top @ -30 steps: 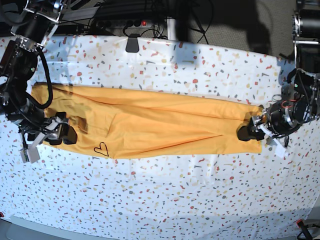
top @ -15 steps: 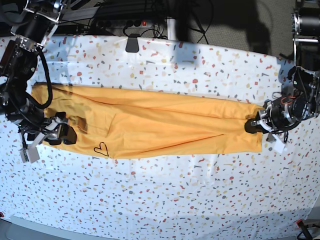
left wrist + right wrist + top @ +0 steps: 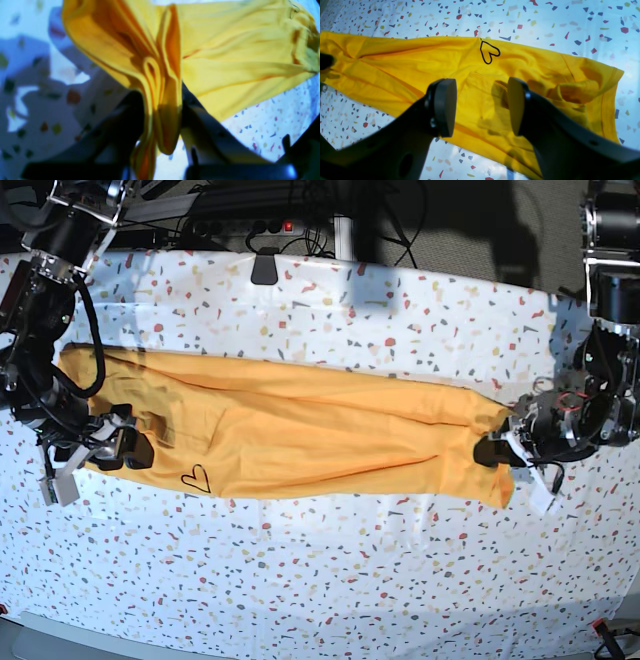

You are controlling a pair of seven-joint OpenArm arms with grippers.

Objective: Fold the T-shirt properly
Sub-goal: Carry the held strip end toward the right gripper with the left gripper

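The mustard-yellow T-shirt (image 3: 300,435) lies as a long band across the speckled table, with its black heart outline (image 3: 195,476) near the left end. My left gripper (image 3: 492,452) is shut on the shirt's right end, which bunches and droops at the corner. In the left wrist view, folds of the T-shirt (image 3: 225,62) are pinched between the dark fingers (image 3: 200,120) of the left gripper (image 3: 162,112). My right gripper (image 3: 125,448) stands open over the left end. Its pads (image 3: 445,107) hover above the T-shirt (image 3: 395,65), just short of the heart outline (image 3: 488,53).
A white speckled cloth (image 3: 330,580) covers the table. A black clamp (image 3: 264,268) holds its back edge, and cables and a power strip (image 3: 250,225) lie behind it. The table's front edge runs along the bottom of the base view.
My left gripper has shut on the shirt's right end and drawn it slightly leftward, so that end is bunched. The right gripper has stayed where it was, still open.
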